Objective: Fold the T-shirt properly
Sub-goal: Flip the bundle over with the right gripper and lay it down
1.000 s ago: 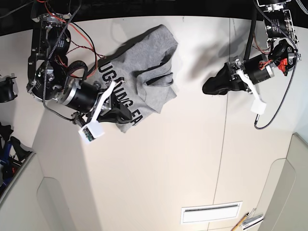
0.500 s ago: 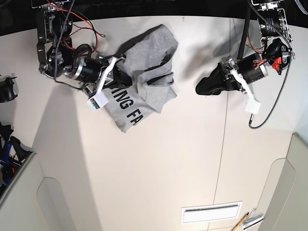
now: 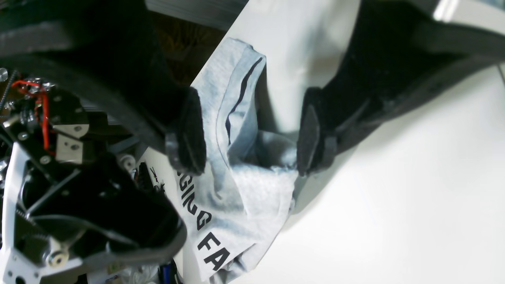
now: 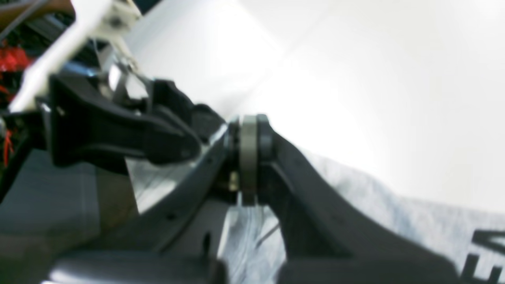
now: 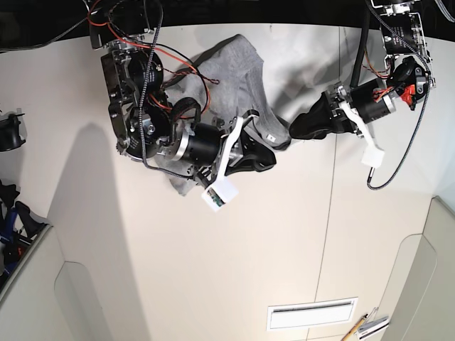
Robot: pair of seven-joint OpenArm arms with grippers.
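Note:
The heather-grey T-shirt (image 5: 234, 60) lies crumpled at the back of the white table (image 5: 284, 234), partly under my right arm. Its black lettering shows in the left wrist view (image 3: 209, 240). My right gripper (image 5: 264, 158) is at the shirt's right edge. In the blurred right wrist view its fingers meet (image 4: 248, 157), shut on a fold of the shirt (image 4: 394, 221). My left gripper (image 5: 295, 131) faces it from the right, open. Its fingertips (image 3: 189, 134) stand wide apart, with the shirt's edge (image 3: 244, 189) seen between them. The two grippers are close together.
A slotted vent (image 5: 311, 313) is set in the table near the front right, with small tools (image 5: 366, 327) beside it. Dark gear (image 5: 8, 131) stands off the table's left edge. Cables hang around both arms.
My right gripper has swung from the shirt's back left to its right edge, dragging cloth along, and the lettering is now covered in the base view. My left gripper has barely moved.

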